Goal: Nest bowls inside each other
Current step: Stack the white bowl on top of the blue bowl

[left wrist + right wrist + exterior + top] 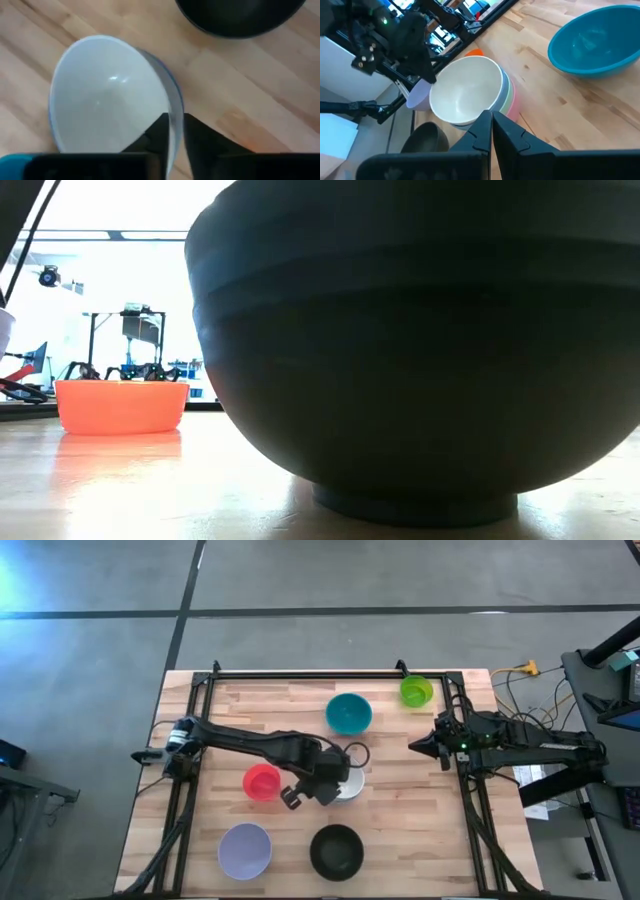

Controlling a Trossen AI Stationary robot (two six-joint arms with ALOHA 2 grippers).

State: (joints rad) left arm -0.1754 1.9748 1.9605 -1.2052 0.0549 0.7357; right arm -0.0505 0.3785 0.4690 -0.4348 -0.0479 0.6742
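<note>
A white bowl sits on top of a stack of blue, mint and pink bowls at mid-table and looks tilted in it. My left gripper is over its left rim, shut on it. The red bowl, teal bowl, lime green bowl, lavender bowl and black bowl stand apart on their bases. My right gripper waits shut to the right of the stack, touching nothing. My left gripper has the white bowl's rim pinched between its two fingers, one finger inside the bowl and one outside. The fingers come from above, pointing down. The bowl rests in the blue bowl below it.
The black bowl fills the low view, with the red bowl behind it to the left. A black frame rail runs along the table's far edge. Bare wood lies between the stack and the near bowls.
</note>
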